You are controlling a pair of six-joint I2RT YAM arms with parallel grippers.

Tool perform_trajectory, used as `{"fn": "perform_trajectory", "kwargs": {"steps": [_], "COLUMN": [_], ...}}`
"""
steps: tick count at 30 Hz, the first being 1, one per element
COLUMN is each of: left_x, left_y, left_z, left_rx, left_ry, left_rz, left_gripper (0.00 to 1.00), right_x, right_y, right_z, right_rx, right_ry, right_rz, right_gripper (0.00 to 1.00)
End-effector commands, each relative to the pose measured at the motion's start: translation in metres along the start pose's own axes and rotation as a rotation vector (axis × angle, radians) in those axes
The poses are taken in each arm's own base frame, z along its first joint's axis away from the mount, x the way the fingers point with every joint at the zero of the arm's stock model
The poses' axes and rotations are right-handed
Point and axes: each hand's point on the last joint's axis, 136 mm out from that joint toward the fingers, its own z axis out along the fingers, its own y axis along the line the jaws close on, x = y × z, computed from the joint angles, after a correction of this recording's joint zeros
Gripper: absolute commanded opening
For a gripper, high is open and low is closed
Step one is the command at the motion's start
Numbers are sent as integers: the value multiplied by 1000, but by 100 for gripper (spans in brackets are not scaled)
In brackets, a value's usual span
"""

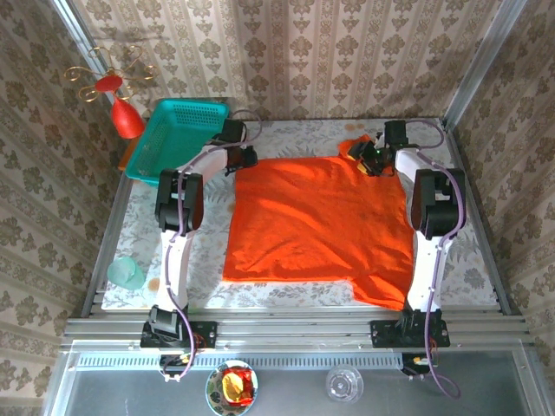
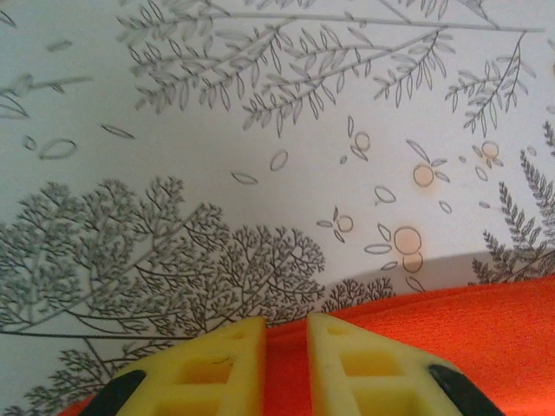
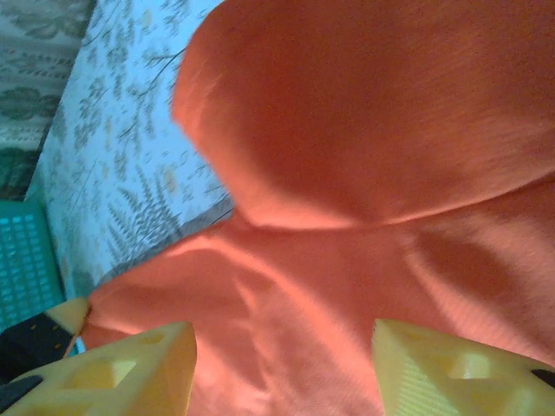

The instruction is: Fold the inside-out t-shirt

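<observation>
The inside-out t-shirt [image 1: 316, 221] lies spread almost flat across the middle of the table, bright orange-red, with a small bunched-up part at its far right corner. My left gripper [image 1: 245, 160] is at the shirt's far left corner. In the left wrist view its yellow fingers [image 2: 230, 364] stand close together, with the fabric's edge [image 2: 451, 321] between them. My right gripper [image 1: 368, 156] hovers at the bunched far right corner. Seen from the right wrist, that gripper [image 3: 282, 334] is open, its fingers wide apart over a raised fold of the shirt [image 3: 364, 139].
A teal basket [image 1: 178, 139] stands at the far left, tilted against the wall, with a red ornament [image 1: 126, 117] behind it. A teal cup [image 1: 127, 273] sits at the table's left edge. A bowl of wrappers [image 1: 232, 387] and a clear glass [image 1: 344, 383] rest below the front rail.
</observation>
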Motion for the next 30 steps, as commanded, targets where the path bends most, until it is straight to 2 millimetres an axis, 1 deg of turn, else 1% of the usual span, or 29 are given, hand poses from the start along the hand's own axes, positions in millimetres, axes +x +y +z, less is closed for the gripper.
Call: {"fn": "perform_trajectory", "kwargs": {"steps": [1, 4, 6, 7, 9, 11, 12, 13, 15, 17, 19, 20, 23, 25, 27, 30], "left_x": [18, 23, 24, 25, 25, 25, 23, 19, 5, -14, -31, -39, -54, -55, -49, -30], "left_y": [24, 30, 33, 34, 35, 35, 32, 27, 14, -1, -17, -26, -50, -62, -71, -82], "left_z": [10, 15, 16, 18, 20, 23, 24, 25, 17, 1, -19, -31, -64, -85, -103, -130], "left_rx": [-70, -86, -95, -97, -98, -92, -81, -59, -18, 12, 43, 62, 98, 108, 110, 112], "left_ry": [73, 92, 98, 103, 108, 113, 113, 106, 70, 19, -26, -49, -89, -95, -92, -81], "left_rz": [-50, -60, -65, -65, -70, -68, -64, -56, -34, -2, 26, 41, 88, 125, 160, 202], "left_gripper": [20, 20, 20, 20, 19, 19, 19, 19, 19, 20, 22, 23, 24, 25, 25, 25], "right_x": [-14, -19, -20, -21, -20, -19, -19, -20, -24, -28, -29, -29, -24, -16, -6, 14], "right_y": [-40, -80, -99, -106, -110, -107, -102, -94, -73, -51, -35, -28, -14, -9, -7, -9], "right_z": [5, 4, 1, -1, -1, 1, 2, 2, -3, -18, -38, -48, -74, -90, -105, -126], "right_rx": [102, 173, 194, 202, 196, 178, 155, 115, 43, -3, -6, -4, 9, 20, 36, 68], "right_ry": [-29, -49, -64, -71, -69, -55, -47, -40, -30, -36, -50, -56, -60, -54, -50, -43], "right_rz": [86, 189, 241, 262, 274, 272, 266, 259, 236, 190, 151, 133, 89, 66, 46, 15], "right_gripper": [57, 57, 57, 57, 57, 57, 57, 56, 56, 56, 56, 56, 56, 56, 56, 56]}}
